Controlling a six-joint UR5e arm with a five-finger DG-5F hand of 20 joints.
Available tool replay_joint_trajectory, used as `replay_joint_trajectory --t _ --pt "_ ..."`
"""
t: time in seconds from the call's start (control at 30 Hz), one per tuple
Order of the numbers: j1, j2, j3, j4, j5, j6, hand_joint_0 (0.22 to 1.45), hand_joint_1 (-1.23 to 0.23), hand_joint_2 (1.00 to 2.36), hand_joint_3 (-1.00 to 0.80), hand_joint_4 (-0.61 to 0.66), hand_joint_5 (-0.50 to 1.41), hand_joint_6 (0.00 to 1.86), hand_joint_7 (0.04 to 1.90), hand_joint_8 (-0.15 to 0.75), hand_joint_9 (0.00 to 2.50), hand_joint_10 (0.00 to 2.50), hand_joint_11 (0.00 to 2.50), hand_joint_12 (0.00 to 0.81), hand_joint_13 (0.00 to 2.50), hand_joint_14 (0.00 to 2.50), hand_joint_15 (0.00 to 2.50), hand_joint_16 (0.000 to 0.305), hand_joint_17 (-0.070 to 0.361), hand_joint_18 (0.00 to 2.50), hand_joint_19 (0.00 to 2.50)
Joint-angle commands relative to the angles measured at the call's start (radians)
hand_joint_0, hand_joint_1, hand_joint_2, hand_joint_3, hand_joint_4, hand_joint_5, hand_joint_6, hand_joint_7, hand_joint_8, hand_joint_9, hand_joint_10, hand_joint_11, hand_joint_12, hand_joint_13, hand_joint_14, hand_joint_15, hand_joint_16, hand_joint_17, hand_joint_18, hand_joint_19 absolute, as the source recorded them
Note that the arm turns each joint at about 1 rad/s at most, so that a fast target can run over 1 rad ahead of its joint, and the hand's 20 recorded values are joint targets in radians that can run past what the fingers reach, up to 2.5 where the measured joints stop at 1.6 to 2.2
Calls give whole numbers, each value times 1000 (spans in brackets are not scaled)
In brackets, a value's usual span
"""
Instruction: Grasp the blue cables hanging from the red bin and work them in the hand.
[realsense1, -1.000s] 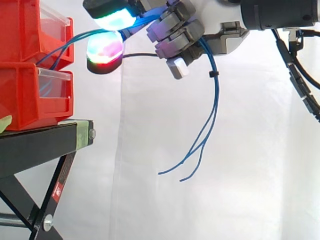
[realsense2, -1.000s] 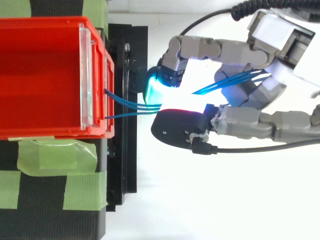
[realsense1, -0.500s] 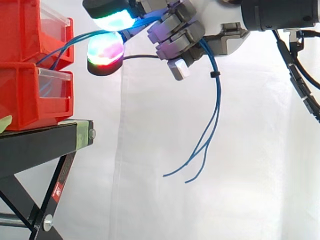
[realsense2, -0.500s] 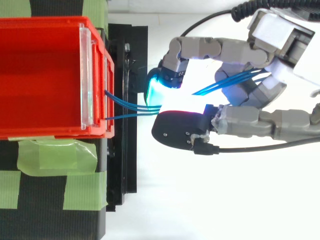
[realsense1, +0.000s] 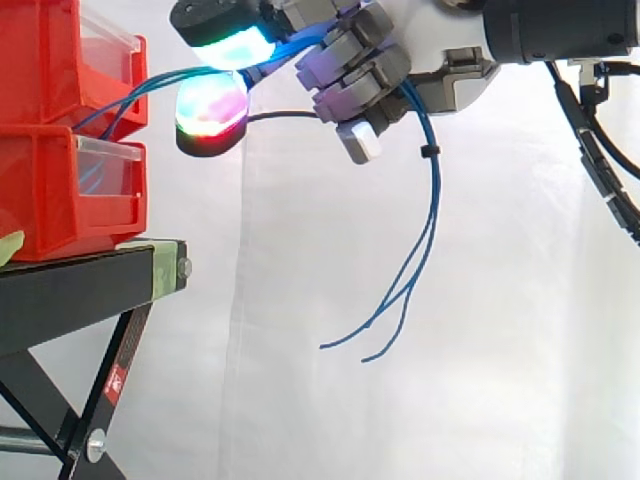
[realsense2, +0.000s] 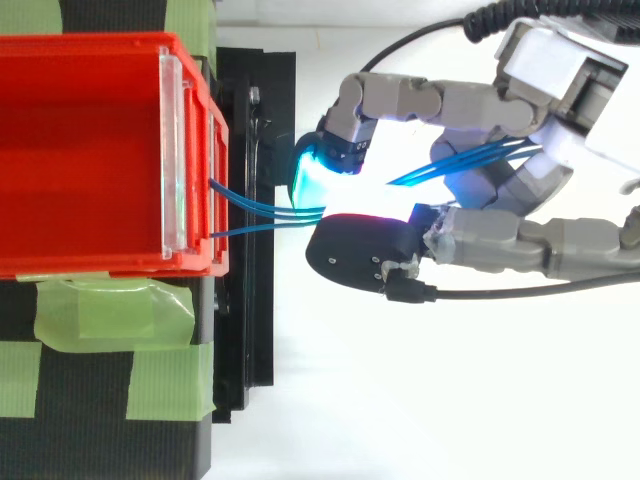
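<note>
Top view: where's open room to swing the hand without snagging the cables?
Free: the white stretch right of the black stand, at the view's lower side of the hand; also the floor of the red bin behind its clear front. Crowded: the gap between bin and fingers, spanned by the blue cables, and under the palm, where their ends dangle.
</note>
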Motion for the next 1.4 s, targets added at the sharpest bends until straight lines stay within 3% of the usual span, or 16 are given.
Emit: replay_joint_trajectory --t 0.0,0.07,0.17,0.27,0.33,0.5,0.57,0.6,0.63,0.67,0.77,0.83,1.0,1.17,1.3,1.37 --pt "0 0 0 4 -2 -5 954 -702 1017 89 301 367 2 1284 535 1779 2500 2500 712 2021 2500 1972 237 178 2500 648" --pt "1 0 0 5 -2 -7 1079 -675 1022 -13 270 345 6 1276 535 1779 2500 2500 712 2021 2500 1972 237 178 2500 648" --pt "0 0 0 1 -1 -7 1167 -689 1028 427 239 260 4 1225 535 1779 2500 2500 712 2021 2500 1972 237 178 2500 648" --pt "0 0 -1 -4 -1 -7 1099 -678 1166 380 249 256 3 1222 535 1779 2500 2500 712 2021 2500 1972 237 178 2500 648" --pt "0 0 0 1 -1 -7 1083 -703 1000 364 266 258 3 1218 535 1779 2500 2500 712 2021 2500 1972 237 178 2500 648" --pt "0 0 0 -6 -4 -7 1122 -670 1140 371 258 331 4 1260 535 1779 2500 2500 712 2021 2500 1972 237 178 2500 648" --pt "0 0 0 -16 -10 -13 1074 -683 1123 346 266 336 5 1258 535 1779 2500 2500 712 2021 2500 1972 237 178 2500 648" --pt "0 0 0 -16 -10 -13 1023 -713 1010 218 277 328 4 1253 535 1779 2500 2500 712 2021 2500 1972 237 178 2500 648" --pt "0 0 0 -30 -15 -24 994 -703 1020 -60 251 314 5 1252 535 1779 2500 2500 712 2021 2500 1972 237 178 2500 648" --pt "0 0 0 -35 -16 -28 1010 -697 1023 -125 253 309 6 1255 535 1779 2500 2500 712 2021 2500 1972 237 178 2500 648" --pt "1 0 0 -39 -21 -53 1149 -694 1003 400 254 365 5 1273 535 1779 2500 2500 712 2021 2500 1972 237 178 2500 648" --pt "0 0 0 -41 -22 -53 1129 -677 1086 384 239 379 5 1283 535 1779 2500 2500 712 2021 2500 1972 237 178 2500 648" --pt "-2 0 0 -45 -24 -53 1012 -692 1019 -95 238 357 6 1267 535 1779 2500 2500 712 2021 2500 1972 237 178 2500 648" --pt "-5 0 0 -35 -24 -59 1049 -678 1020 103 255 358 5 1263 535 1779 2500 2500 712 2021 2500 1972 237 178 2500 648" --pt "-5 0 0 -33 -22 -59 951 -666 1024 -275 251 342 7 1266 535 1779 2500 2500 712 2021 2500 1972 237 178 2500 648" --pt "-6 0 0 -32 -22 -61 1002 -658 1024 -346 257 343 6 1262 535 1779 2500 2500 712 2021 2500 1972 237 178 2500 648"
